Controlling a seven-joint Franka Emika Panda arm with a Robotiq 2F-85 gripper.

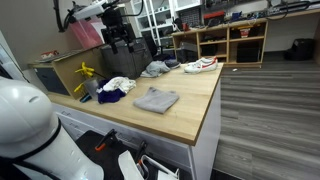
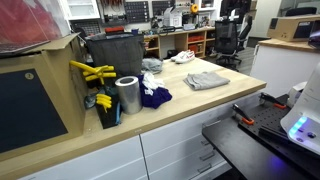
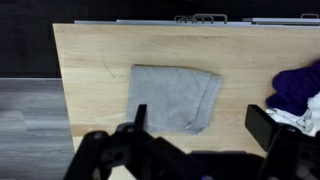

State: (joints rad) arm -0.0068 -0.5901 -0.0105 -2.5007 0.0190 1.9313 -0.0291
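Hovering at frame bottom, jaws spread wide, gripper (image 3: pixel 200 128) above folded gray cloth (image 3: pixel 172 95) mid-frame; purple cloth (image 3: pixel 298 85) right edge.

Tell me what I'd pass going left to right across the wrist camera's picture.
Going right: floor → counter → grey cloth → purple cloth.

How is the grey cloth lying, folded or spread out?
Folded. The grey cloth lies as a small flat rectangle on the counter, with layered edges showing.
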